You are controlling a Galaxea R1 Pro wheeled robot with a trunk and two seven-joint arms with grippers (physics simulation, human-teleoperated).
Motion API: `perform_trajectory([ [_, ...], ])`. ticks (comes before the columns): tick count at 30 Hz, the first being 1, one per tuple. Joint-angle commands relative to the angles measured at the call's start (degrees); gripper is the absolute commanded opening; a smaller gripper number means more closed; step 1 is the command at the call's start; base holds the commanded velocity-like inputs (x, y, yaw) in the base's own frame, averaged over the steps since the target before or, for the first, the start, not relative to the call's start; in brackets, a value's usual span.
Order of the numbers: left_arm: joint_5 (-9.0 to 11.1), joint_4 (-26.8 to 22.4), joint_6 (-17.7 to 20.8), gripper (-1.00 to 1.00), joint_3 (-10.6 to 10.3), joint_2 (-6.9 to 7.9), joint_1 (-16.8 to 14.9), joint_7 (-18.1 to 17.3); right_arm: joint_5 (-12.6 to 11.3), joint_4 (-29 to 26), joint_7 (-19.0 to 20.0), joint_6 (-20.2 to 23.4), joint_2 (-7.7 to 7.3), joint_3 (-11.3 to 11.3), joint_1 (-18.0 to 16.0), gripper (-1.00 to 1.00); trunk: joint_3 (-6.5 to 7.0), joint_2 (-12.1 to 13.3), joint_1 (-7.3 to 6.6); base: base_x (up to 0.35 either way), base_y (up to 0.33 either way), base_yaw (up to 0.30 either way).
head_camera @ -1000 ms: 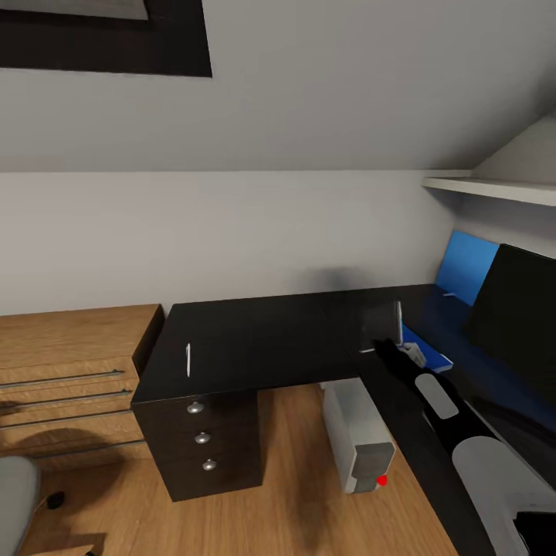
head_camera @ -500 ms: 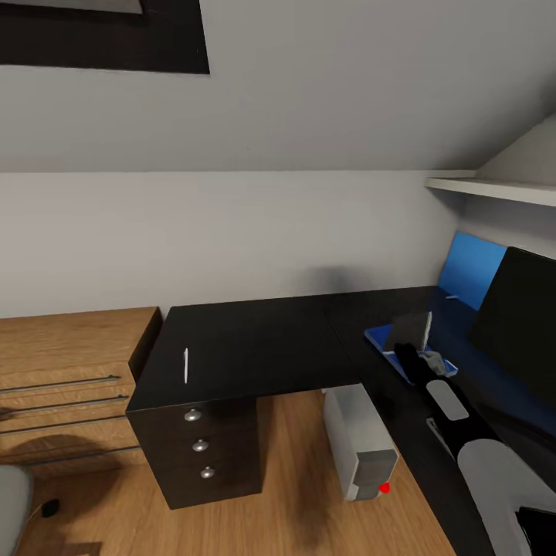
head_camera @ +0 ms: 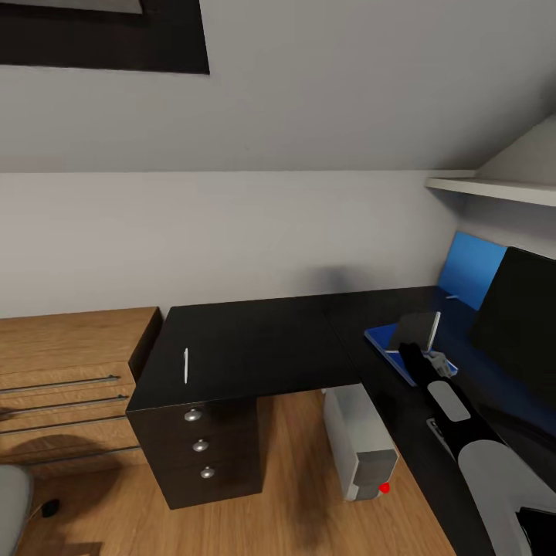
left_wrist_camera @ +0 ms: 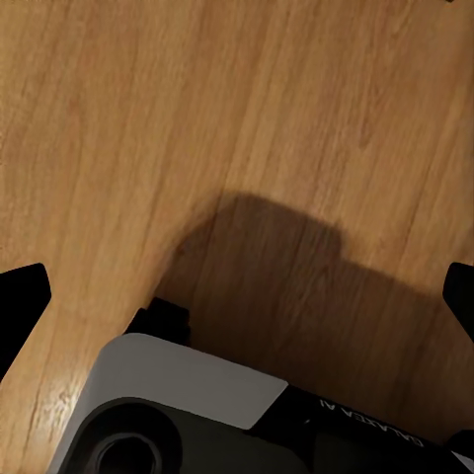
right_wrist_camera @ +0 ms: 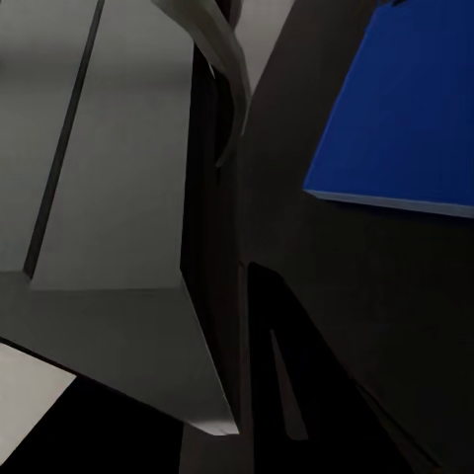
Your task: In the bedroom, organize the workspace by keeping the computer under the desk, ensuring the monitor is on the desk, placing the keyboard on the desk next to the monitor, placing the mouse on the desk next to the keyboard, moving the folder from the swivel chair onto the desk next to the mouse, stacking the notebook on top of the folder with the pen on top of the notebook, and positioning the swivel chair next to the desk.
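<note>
The right gripper (head_camera: 423,349) holds the notebook (head_camera: 415,331) over the folder (head_camera: 386,344).

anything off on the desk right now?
The pen lies alone near the desk's far left edge, away from the folder. The right gripper holds the notebook tilted over the folder, not flat.

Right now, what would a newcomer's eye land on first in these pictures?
Probably the bright blue folder on the black desk, with the right gripper holding the dark grey notebook tilted just above it. Next, the black monitor at the right edge. Then the thin white pen lying alone near the desk's left end, and the grey computer on the floor beneath.
</note>
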Motion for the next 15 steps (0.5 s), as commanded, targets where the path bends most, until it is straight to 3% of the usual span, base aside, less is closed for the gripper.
perform_trajectory([
  [1, 0.41, -0.15, 0.24, 1.00, -0.31, 0.05, -0.01, 0.45, -0.58, 0.00, 0.36, 0.40, 0.02, -0.26, -0.04, -1.00, -0.06, -0.04, 0.00, 0.000, 0.000, 0.000],
  [15, 0.41, -0.13, 0.24, 1.00, -0.31, 0.06, -0.01, 0.41, -0.64, 0.00, 0.42, 0.40, 0.04, -0.22, 0.05, -1.00, -0.06, -0.04, 0.00, 0.000, 0.000, 0.000],
])
